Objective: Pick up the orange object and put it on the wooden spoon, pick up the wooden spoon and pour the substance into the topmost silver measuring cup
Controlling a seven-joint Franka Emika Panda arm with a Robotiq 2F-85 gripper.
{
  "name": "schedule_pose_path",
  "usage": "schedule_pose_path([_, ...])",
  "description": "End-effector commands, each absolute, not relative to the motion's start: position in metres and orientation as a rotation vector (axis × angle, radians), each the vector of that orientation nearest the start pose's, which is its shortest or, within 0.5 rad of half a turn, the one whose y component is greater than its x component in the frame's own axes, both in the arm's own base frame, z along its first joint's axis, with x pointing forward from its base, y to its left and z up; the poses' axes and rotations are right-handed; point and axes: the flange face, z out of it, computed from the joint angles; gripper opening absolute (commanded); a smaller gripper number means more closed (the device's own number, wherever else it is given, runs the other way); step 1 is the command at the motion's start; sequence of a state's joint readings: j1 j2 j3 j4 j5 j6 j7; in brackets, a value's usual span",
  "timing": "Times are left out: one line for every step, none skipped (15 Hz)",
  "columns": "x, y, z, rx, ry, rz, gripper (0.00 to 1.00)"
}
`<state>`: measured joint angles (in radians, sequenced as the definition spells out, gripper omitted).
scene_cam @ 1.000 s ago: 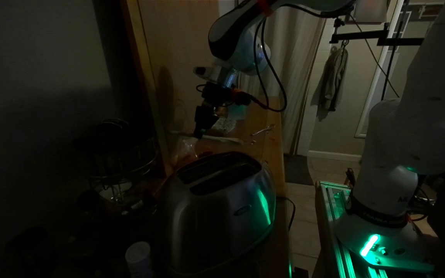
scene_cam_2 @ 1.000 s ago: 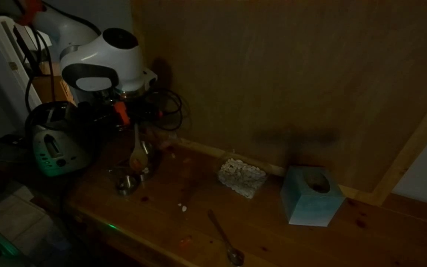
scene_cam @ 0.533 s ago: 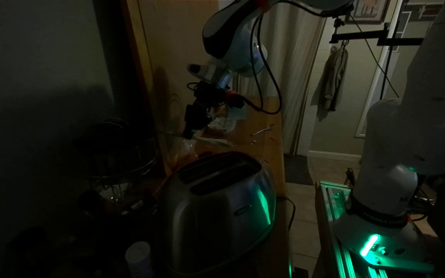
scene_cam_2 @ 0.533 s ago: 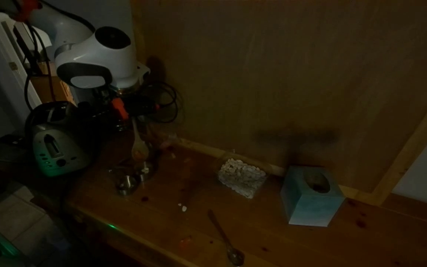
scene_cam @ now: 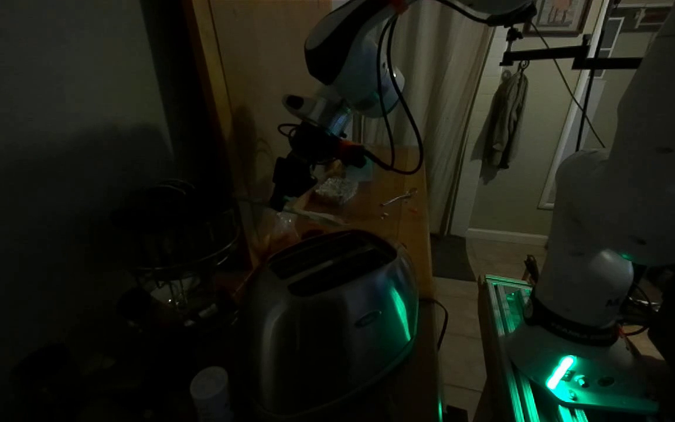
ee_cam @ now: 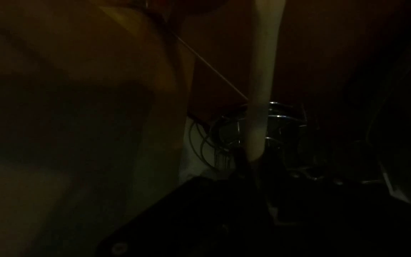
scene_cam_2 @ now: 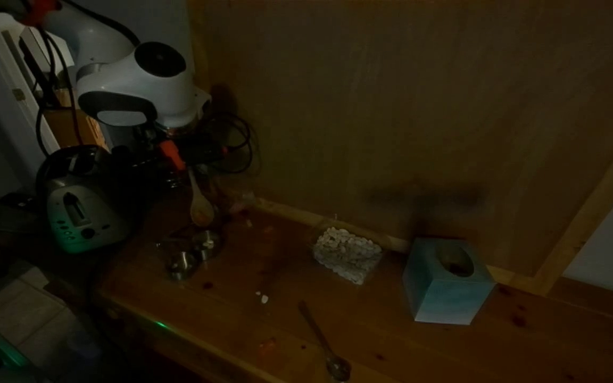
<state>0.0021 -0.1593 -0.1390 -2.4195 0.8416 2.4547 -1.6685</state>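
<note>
The wooden spoon (scene_cam_2: 200, 205) hangs bowl-down at a slant in an exterior view, with a faint orange tint in its bowl. Its handle runs up from my gripper in the wrist view (ee_cam: 264, 60). My gripper (scene_cam: 279, 202) is shut on the handle end; its dark fingers (ee_cam: 255, 162) are hard to make out. A silver measuring cup (scene_cam_2: 207, 250) with a few pale bits in it stands just below the bowl, apart from it. Another silver cup (scene_cam_2: 180, 268) stands nearer the front edge. A small orange piece (scene_cam_2: 267, 346) lies on the table, also in an exterior view (scene_cam: 413, 210).
The toaster (scene_cam: 331, 334) stands close to the arm. A clear container of pale flakes (scene_cam_2: 346, 255) and a blue tissue box (scene_cam_2: 447, 290) stand by the wooden wall. A second spoon (scene_cam_2: 320, 335) lies at the front. A wire rack (ee_cam: 280, 116) shows behind the handle.
My gripper has moved toward the wooden wall with the spoon in it. The spoon's bowl has risen and uncovered the cup below. The orange patch in the bowl looks fainter.
</note>
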Motion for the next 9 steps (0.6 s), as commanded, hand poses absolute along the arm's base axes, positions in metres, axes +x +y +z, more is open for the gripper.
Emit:
schedule_pose_path([0.4858, -0.056, 0.3902, -2.435, -1.259, -0.897, 0.04])
schedule_pose_path([0.4861, -0.0535, 0.3904, -2.419, -1.271, -0.903, 0.04])
schedule_pose_path([0.4859, -0.0518, 0.3909, -2.404, -1.28, -0.91, 0.04])
schedule_pose_path([0.4857, -0.0502, 0.3911, -2.391, -1.29, -0.917, 0.04])
schedule_pose_path([0.4854, -0.0498, 0.3914, -2.381, -1.296, -0.924, 0.04])
schedule_pose_path([0.4853, -0.0502, 0.3918, -2.376, -1.297, -0.929, 0.04])
schedule_pose_path([0.4849, -0.0508, 0.3926, -2.369, -1.3, -0.938, 0.04])
schedule_pose_path([0.4848, -0.0512, 0.3928, -2.361, -1.3, -0.947, 0.04])
schedule_pose_path([0.4855, -0.0522, 0.3932, -2.359, -1.296, -0.96, 0.04])
